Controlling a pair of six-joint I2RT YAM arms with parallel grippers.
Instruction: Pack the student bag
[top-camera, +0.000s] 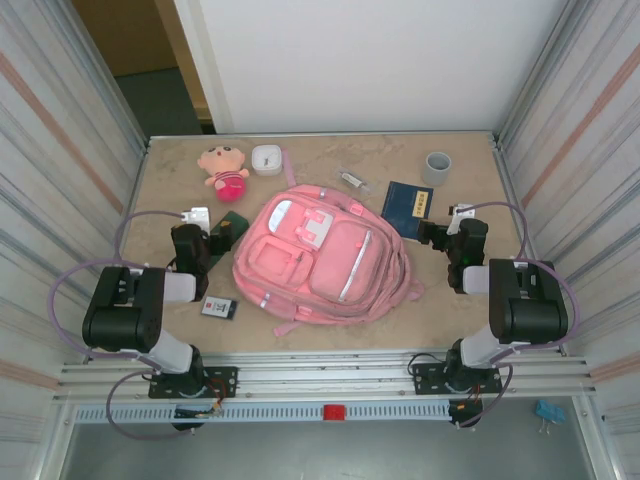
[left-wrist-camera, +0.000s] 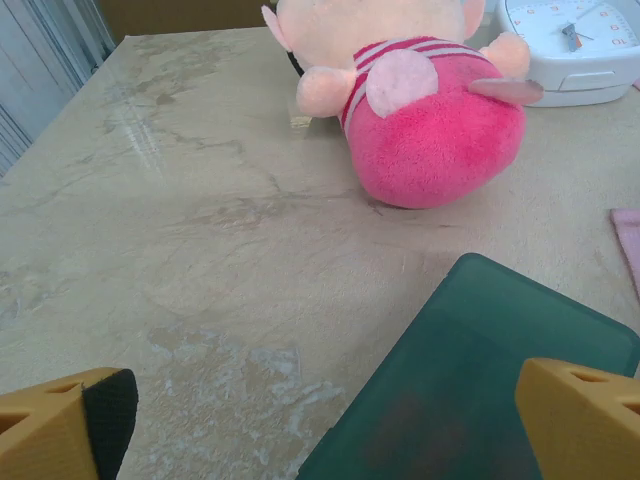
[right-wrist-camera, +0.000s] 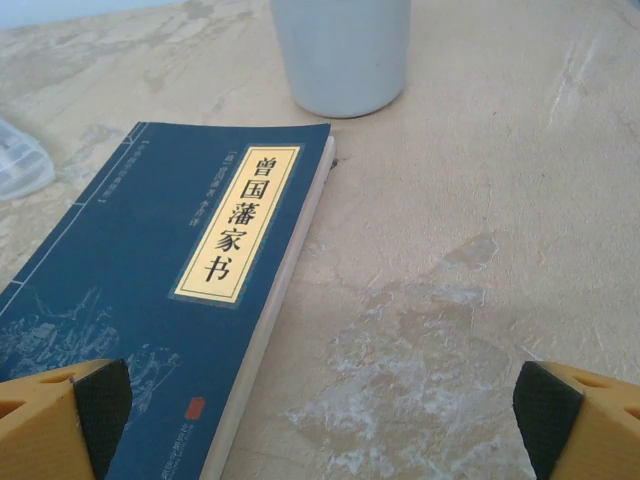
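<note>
Both claws stand wide and carry nothing. I read the left claw (left-wrist-camera: 330, 420) low over the table (left-wrist-camera: 150, 250), one finger above the green case (left-wrist-camera: 480, 380), with the doll (left-wrist-camera: 430, 130) and clock (left-wrist-camera: 570, 40) beyond. The right claw (right-wrist-camera: 320, 410) sits low with one finger over the book (right-wrist-camera: 190, 300), and the cup (right-wrist-camera: 340, 50) beyond. The bag (top-camera: 320, 260) lies flat, front up, mid-table between the arms; I cannot tell whether any zip is open. I judge packing not yet begun. The next move calls for opening the bag, or taking case or book by an edge, since both lie flat.
</note>
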